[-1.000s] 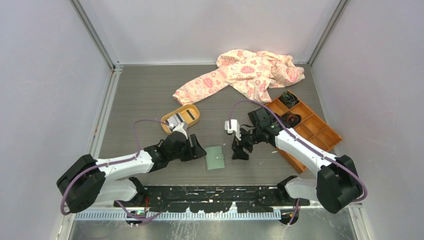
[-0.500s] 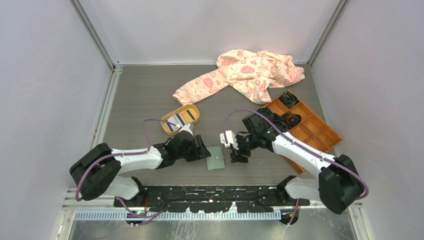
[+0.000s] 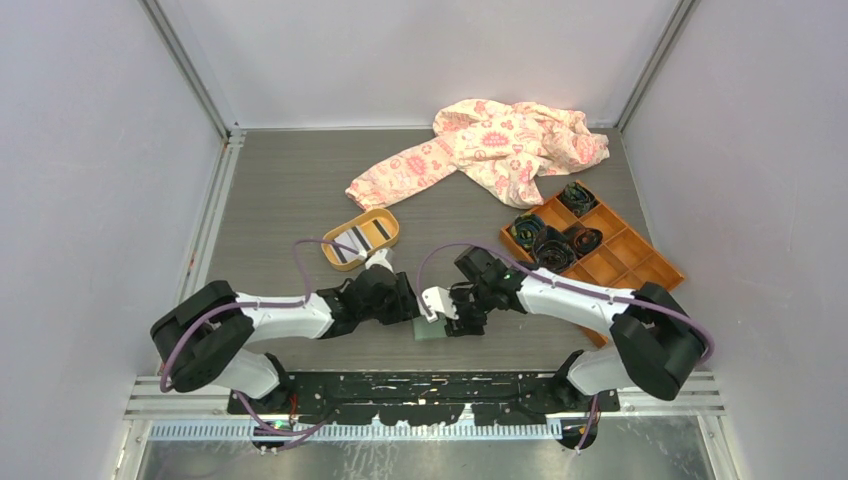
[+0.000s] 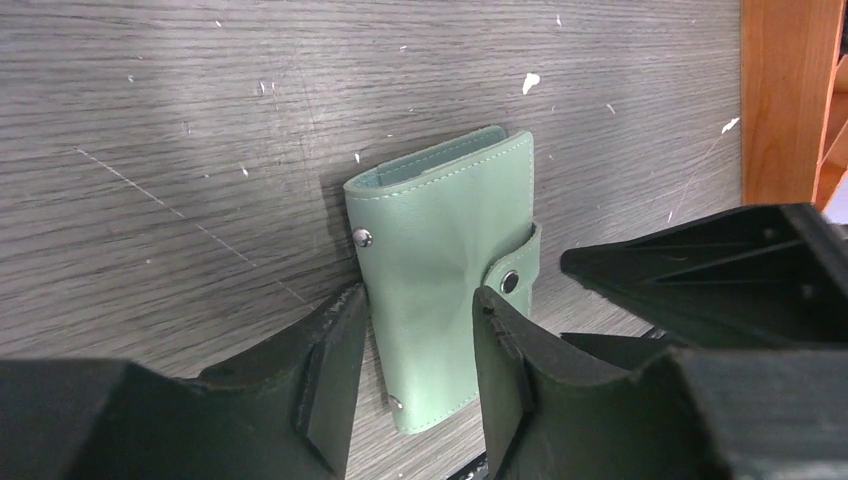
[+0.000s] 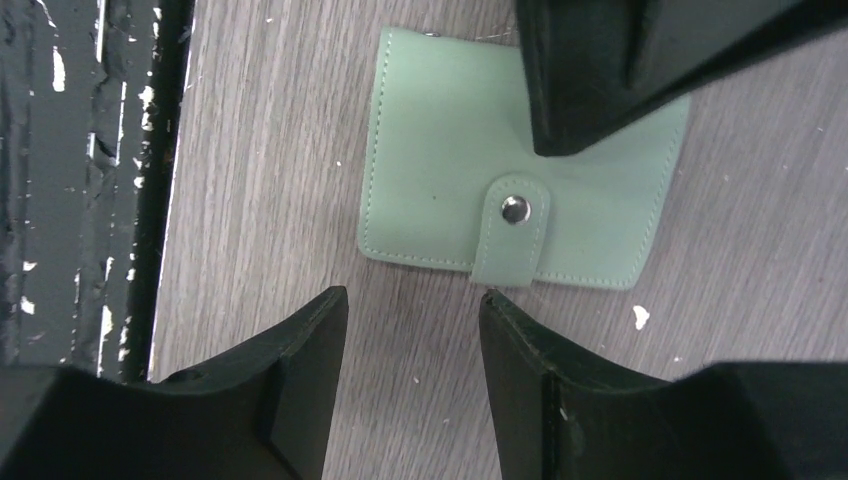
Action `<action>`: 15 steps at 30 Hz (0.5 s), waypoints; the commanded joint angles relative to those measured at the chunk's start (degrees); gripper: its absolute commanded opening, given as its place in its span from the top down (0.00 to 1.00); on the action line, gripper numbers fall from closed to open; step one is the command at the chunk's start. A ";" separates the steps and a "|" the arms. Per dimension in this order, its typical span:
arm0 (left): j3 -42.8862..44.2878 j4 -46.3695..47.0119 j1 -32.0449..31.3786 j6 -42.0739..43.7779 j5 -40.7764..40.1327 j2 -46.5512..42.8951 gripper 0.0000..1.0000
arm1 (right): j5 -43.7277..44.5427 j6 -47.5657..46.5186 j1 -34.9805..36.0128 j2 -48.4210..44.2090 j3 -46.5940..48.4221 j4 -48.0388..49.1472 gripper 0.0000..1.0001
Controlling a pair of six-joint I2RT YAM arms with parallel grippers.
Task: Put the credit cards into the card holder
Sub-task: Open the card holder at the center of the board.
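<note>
- The credit cards (image 3: 360,238) have not moved in the last second. They lie in the orange oval tray (image 3: 392,228), well apart from the grippers, so no card is placed yet.
- Your left gripper (image 3: 407,305) has come in from the left. A second ago it stood beside the card holder; now it is at the holder's left edge. In the left wrist view its jaws are apart, narrower than before, and the holder's near end shows in the gap between them. They clamp nothing.
- The card holder (image 4: 440,250) stays at the same place on the table, near the front edge, flat and folded. Its snap tab (image 5: 513,230) is still fastened.
- Your right gripper (image 3: 450,318) has moved more. It came down at the holder's right side. Its jaws also narrowed but are empty and apart, and the snap tab lies just ahead of the gap.
- I judge that you are now set to hold the holder and unfasten the tab. The cards can only go in after that.
</note>
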 commanded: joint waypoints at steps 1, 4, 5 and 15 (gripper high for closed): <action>-0.33 1.86 -0.40 -0.43 -0.92 2.39 0.57 | 4.80 -0.55 2.91 2.44 0.89 3.51 0.44; -0.72 4.68 -0.40 -0.59 0.32 3.76 0.59 | 5.28 -0.08 4.11 3.69 1.51 3.24 0.48; -0.89 5.93 -0.40 -0.66 0.80 4.29 0.60 | 5.25 0.00 4.33 3.83 1.57 3.17 0.48; -2.05 13.38 -0.89 -1.46 6.43 6.70 0.69 | 6.63 1.16 4.44 4.76 2.27 3.01 0.52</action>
